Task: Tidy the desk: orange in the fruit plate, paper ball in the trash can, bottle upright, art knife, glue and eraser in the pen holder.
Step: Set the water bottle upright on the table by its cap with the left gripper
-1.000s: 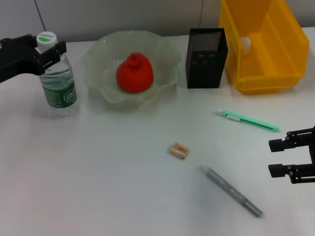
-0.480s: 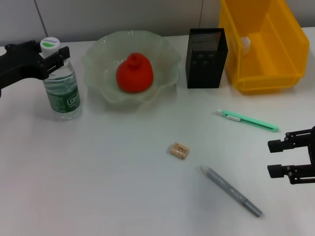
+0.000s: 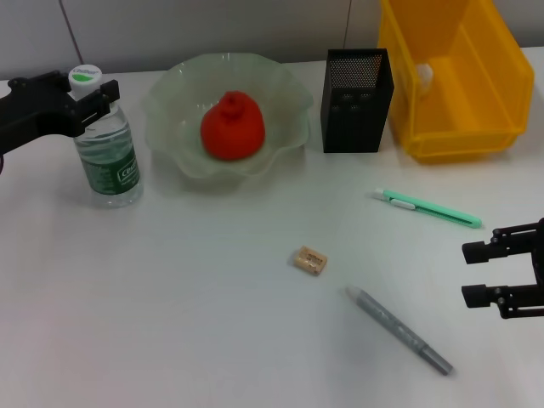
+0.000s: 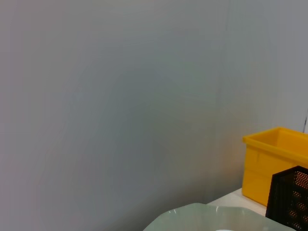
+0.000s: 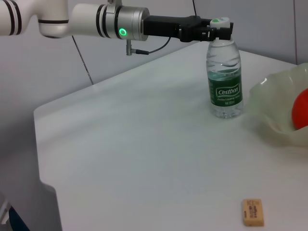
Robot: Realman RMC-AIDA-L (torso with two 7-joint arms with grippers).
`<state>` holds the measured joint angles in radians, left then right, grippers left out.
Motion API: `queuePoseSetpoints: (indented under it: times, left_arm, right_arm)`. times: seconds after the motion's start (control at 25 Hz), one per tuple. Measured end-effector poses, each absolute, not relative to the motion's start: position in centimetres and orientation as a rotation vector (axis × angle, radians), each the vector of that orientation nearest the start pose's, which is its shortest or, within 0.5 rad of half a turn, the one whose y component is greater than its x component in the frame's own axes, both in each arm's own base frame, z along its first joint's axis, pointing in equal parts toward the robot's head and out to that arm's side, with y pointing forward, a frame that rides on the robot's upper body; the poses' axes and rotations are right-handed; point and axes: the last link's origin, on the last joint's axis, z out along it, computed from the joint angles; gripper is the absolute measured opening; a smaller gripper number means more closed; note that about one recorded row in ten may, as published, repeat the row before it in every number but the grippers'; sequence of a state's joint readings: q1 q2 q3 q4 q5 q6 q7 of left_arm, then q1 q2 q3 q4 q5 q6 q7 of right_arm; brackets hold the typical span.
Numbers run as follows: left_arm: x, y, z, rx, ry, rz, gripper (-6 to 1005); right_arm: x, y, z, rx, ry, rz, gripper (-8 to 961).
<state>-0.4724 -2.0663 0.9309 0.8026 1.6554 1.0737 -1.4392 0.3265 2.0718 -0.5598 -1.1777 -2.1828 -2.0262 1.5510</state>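
The water bottle (image 3: 107, 149) stands upright on the white table, left of the fruit plate (image 3: 174, 102); it also shows in the right wrist view (image 5: 225, 82). My left gripper (image 3: 87, 95) is shut on the bottle's neck just under the cap, which the right wrist view (image 5: 217, 30) shows too. The orange (image 3: 232, 127) lies in the plate. The green art knife (image 3: 429, 209), the grey glue stick (image 3: 399, 331) and the tan eraser (image 3: 310, 260) lie on the table. My right gripper (image 3: 478, 273) is open and empty, right of the glue stick.
The black mesh pen holder (image 3: 357, 100) stands behind the art knife. The yellow bin (image 3: 476, 127) at the back right holds a white paper ball (image 3: 423, 75). The left wrist view shows the wall, the bin (image 4: 276, 163) and the pen holder (image 4: 291, 197).
My left gripper has carried the bottle a little right, towards the plate, and it has held still for the last half second. The right arm has not moved.
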Motion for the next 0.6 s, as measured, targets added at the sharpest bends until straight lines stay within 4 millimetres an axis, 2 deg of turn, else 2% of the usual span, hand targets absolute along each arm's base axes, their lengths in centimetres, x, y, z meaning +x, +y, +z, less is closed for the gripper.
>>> queuePoseSetpoints:
  times: [0.04,0.44,0.6]
  left_arm:
    - [-26.0,39.1,3.5,-2.278,-0.61,-0.633,453]
    - [-26.3,38.8,3.6,-2.273,-0.616,-0.637,712]
    - [-26.1,38.6,4.6,-2.249,-0.6,-0.681,773]
  right_arm:
    - [28.5,25.1,8.8,-2.861,0.633,0.447,593]
    - [28.5,25.1,8.7,-2.863,0.636,0.451,594]
    - [28.5,25.1,8.7,-2.862,0.637,0.451,594]
